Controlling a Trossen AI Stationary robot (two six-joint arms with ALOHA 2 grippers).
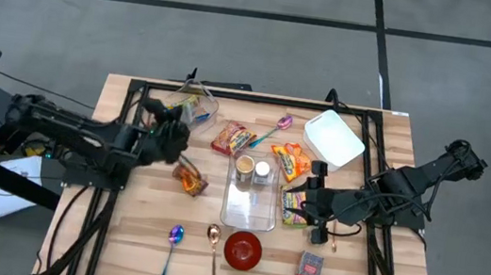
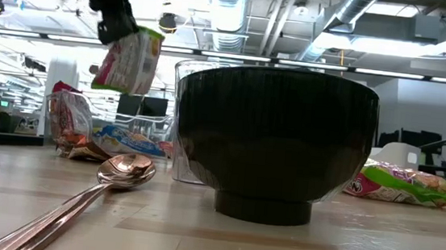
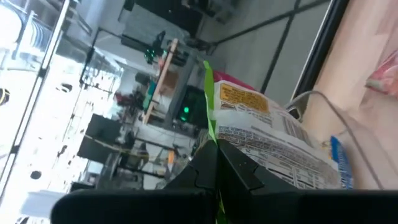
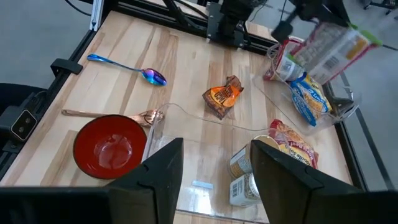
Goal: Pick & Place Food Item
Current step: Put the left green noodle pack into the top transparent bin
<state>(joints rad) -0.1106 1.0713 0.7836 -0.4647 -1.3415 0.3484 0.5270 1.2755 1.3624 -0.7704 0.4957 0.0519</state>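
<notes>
A white food packet (image 2: 128, 60) with a green edge and pink print hangs in the air at the table's far left, with my left gripper (image 2: 119, 20) shut on it. The right wrist view shows the same packet (image 4: 333, 45) above a clear container (image 4: 323, 109) that holds other packets. My right gripper (image 1: 311, 203) hovers open at the table's right, beside the clear tray (image 1: 250, 212), with nothing between its fingers (image 4: 163, 168). An orange packet (image 1: 190, 180) lies flat on the wood. My left gripper pinches the packet's green sealed edge (image 3: 209, 118) between its two fingers, at an upper corner. The fingers come roughly level from the table's left. The packet hangs tilted below the fingers, lifted clear of the table and the container.
The tray holds two cans (image 1: 253, 168). A red bowl (image 1: 243, 249), a copper spoon (image 1: 213, 247) and a blue spoon (image 1: 172, 244) lie near the front edge. More packets (image 1: 233, 139) (image 1: 290, 160) (image 1: 293, 207), a white container (image 1: 333, 138) and a small box (image 1: 309, 267) are spread around.
</notes>
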